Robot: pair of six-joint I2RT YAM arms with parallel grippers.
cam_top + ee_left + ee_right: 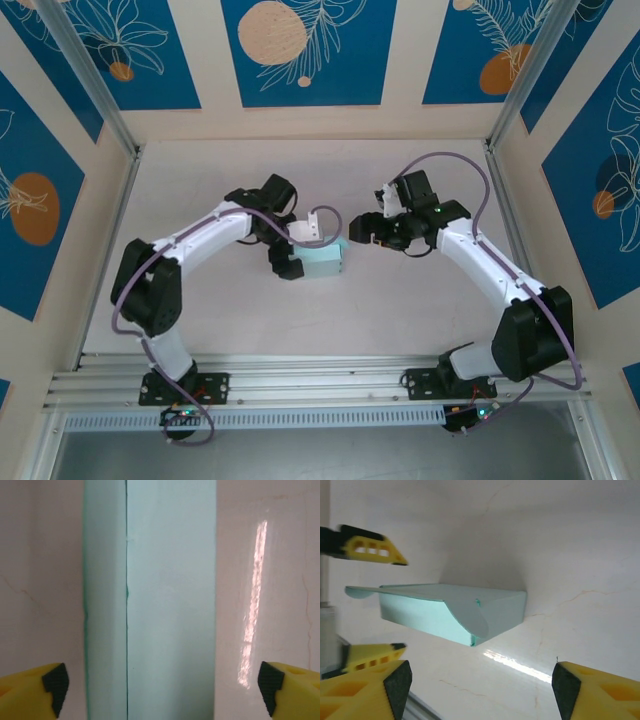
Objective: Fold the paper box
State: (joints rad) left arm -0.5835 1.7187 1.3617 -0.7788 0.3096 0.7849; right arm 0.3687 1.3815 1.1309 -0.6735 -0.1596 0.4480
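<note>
Robotics lab cell, aluminium frame posts [92, 85], blue leaf-print wall panels [340, 60], two arms [480, 255] bolted to a slotted rail [320, 385]

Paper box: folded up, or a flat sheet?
Folded: the paper box has standing walls; one flap juts past its end.

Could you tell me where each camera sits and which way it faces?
Top external: above and behind the arms, looking down on the table, the box, left gripper and right gripper.
Left wrist: straight down onto the box, own fingertips at the bottom corners.
Right wrist: from above, slanting down at the box, own fingertips below.
Shared: the box in all three; right wrist also catches the left gripper.
</note>
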